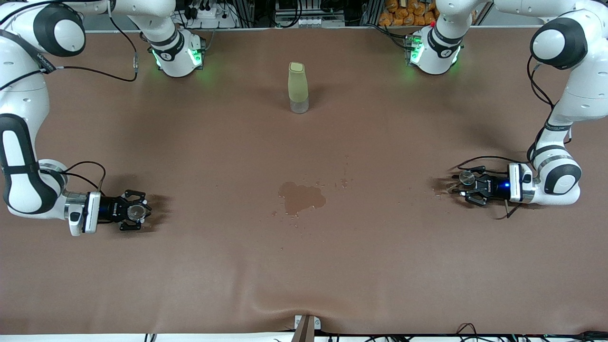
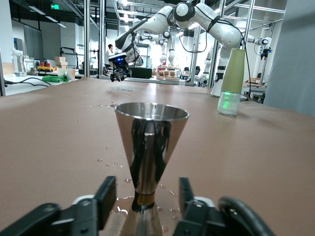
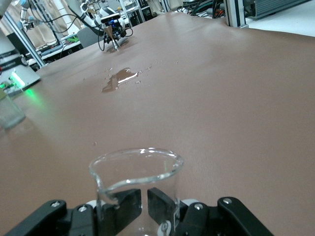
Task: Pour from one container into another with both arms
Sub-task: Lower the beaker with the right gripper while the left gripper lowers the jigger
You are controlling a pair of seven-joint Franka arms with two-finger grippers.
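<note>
The tiny clear glass cup [image 1: 138, 212] is held above the table at the right arm's end, between the fingers of my right gripper [image 1: 142, 212]. The right wrist view shows the cup [image 3: 135, 167] upright, with the gripper [image 3: 145, 204] closed on it. The steel jigger [image 1: 467, 178] stands upright at the left arm's end, inside my left gripper [image 1: 460, 187]. In the left wrist view its waist [image 2: 147, 191] sits between the fingers [image 2: 107, 194], with a gap on each side. That gripper [image 2: 147, 196] is open. Water drops lie around the jigger's foot.
A tall pale-green bottle [image 1: 298, 88] stands mid-table, farther from the front camera than both grippers. A puddle [image 1: 301, 197] with scattered drops lies on the brown mat between the two arms. The table's front edge runs along the bottom of the front view.
</note>
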